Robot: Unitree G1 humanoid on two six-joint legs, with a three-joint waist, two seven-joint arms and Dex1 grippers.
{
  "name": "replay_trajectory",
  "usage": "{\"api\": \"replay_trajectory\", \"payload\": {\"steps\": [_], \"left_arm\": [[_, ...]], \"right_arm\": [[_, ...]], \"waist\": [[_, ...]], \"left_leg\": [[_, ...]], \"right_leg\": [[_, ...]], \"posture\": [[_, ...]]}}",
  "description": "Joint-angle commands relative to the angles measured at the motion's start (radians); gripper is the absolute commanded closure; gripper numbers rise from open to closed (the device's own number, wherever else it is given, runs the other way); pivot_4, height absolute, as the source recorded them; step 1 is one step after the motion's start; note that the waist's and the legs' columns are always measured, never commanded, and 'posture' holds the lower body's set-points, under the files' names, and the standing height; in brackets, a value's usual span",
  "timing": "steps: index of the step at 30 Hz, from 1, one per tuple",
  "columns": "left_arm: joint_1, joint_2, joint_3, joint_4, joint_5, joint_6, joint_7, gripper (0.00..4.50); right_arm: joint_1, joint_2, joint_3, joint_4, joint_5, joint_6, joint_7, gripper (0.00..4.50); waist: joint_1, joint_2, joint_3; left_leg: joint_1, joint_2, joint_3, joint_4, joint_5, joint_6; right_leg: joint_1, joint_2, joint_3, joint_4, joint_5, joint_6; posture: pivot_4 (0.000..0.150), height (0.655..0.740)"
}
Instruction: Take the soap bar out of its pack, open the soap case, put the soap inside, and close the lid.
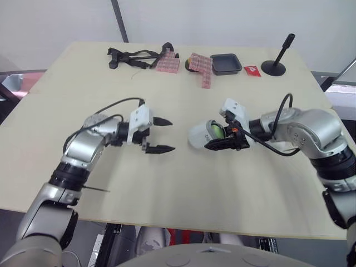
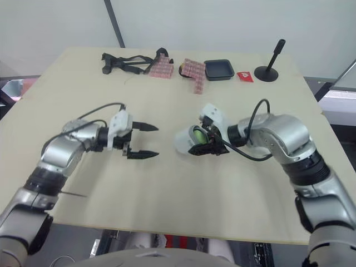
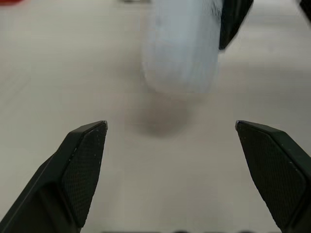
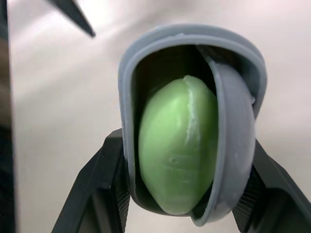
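A pale grey soap case (image 1: pixel 199 135) is held up over the middle of the table, its lid ajar. The green soap bar (image 4: pixel 177 145) sits inside it, showing through the gap between lid and body (image 1: pixel 214 130). My right gripper (image 1: pixel 221 137) is shut on the soap case (image 4: pixel 192 43), one finger on each side. My left gripper (image 1: pixel 165 134) hovers open a short way to the left of the case, its fingertips (image 3: pixel 87 141) pointing at the case (image 3: pixel 182 48) with nothing between them.
Along the table's far edge lie a black strap tool (image 1: pixel 130 57), pink patterned packs (image 1: pixel 201 67), a small black tray (image 1: pixel 226 63), a red packet (image 1: pixel 252 70) and a black stand (image 1: pixel 276 62). The wooden table (image 1: pixel 167 183) is bare near me.
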Motion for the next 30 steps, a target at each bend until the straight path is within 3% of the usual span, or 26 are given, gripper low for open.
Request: {"api": "replay_trajectory", "payload": {"steps": [1,7,13,30], "left_arm": [[-0.049,-0.007,-0.006,-0.074,-0.061,0.202,0.03,0.01],[-0.077,-0.036,-0.041,-0.173,-0.071,0.298,0.058,0.01],[-0.05,-0.057,-0.109,-0.179,0.028,0.197,0.089,0.01],[0.015,-0.144,-0.157,-0.153,0.154,0.029,0.177,0.01]], "right_arm": [[-0.054,-0.058,0.092,-0.039,-0.102,-0.104,0.099,2.44],[-0.17,-0.081,0.28,-0.051,-0.279,-0.171,0.2,2.44],[-0.245,-0.03,0.385,-0.023,-0.376,-0.158,0.253,2.44],[-0.256,0.029,0.398,0.009,-0.479,-0.155,0.309,2.44]], "waist": [[-0.001,0.0,0.0],[-0.001,0.001,0.0],[0.003,0.001,0.0],[-0.001,0.001,0.0]], "left_leg": [[-0.002,0.0,0.0,-0.001,0.0,0.0],[-0.006,0.001,0.0,-0.001,-0.001,0.0],[-0.007,0.002,-0.001,0.0,-0.001,0.0],[-0.006,0.003,-0.001,0.003,0.0,0.0]], "right_leg": [[0.001,0.0,0.0,-0.001,0.0,0.0],[0.001,0.003,0.002,-0.004,0.0,0.0],[0.002,0.003,0.002,-0.004,0.0,0.0],[0.001,0.005,0.004,-0.002,0.0,0.0]], "posture": [[0.15,0.74],[0.15,0.74],[0.15,0.74],[0.15,0.74]]}}
